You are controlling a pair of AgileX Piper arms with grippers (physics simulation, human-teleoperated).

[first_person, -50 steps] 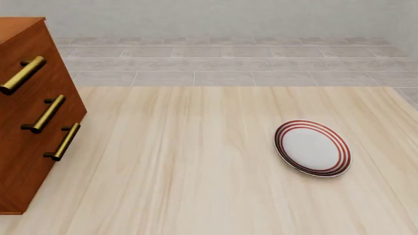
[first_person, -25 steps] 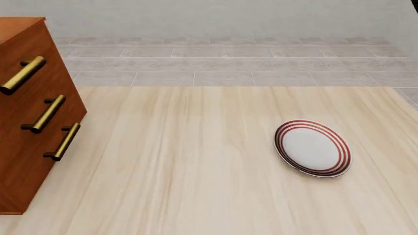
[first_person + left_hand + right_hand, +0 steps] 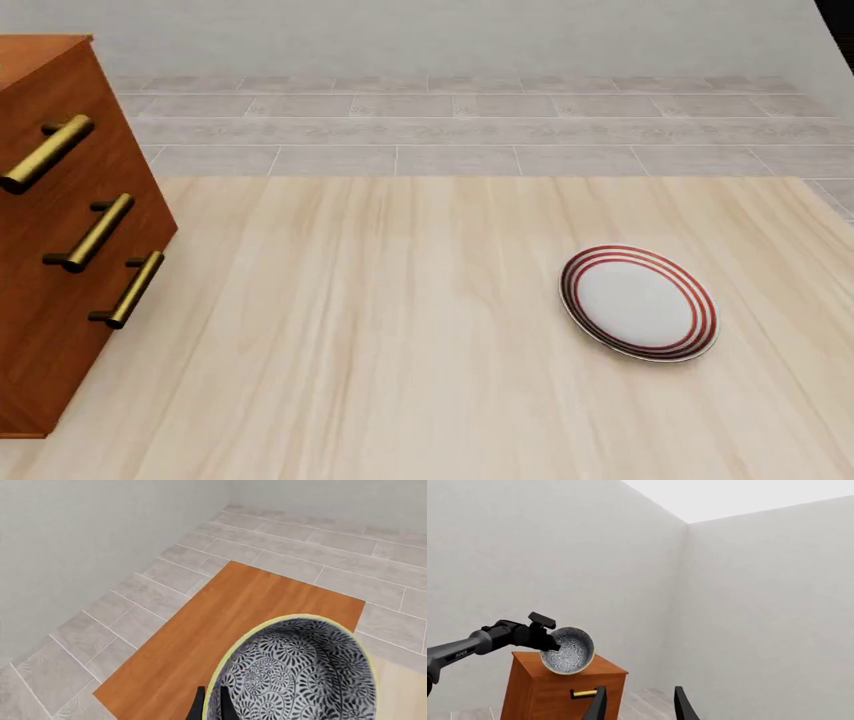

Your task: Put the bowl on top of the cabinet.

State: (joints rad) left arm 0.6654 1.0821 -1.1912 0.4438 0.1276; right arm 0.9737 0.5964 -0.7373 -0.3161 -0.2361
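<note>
Bowl [image 3: 567, 656] hangs tipped above the cabinet [image 3: 560, 690] top, our left gripper [image 3: 212, 706] pinching its rim. We judge it sits over the near edge, though depth is unclear. Right gripper [image 3: 637, 704] waits apart, empty.

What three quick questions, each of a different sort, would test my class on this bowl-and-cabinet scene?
1. True or false: the left tool holds the patterned bowl by its rim above the cabinet.
2. Which is on the table? A: red-ringed plate. B: mug. C: spoon.
3. Fill in: the right tool is ____, holding nothing.

Key: 1 true; 2 A; 3 open.
</note>
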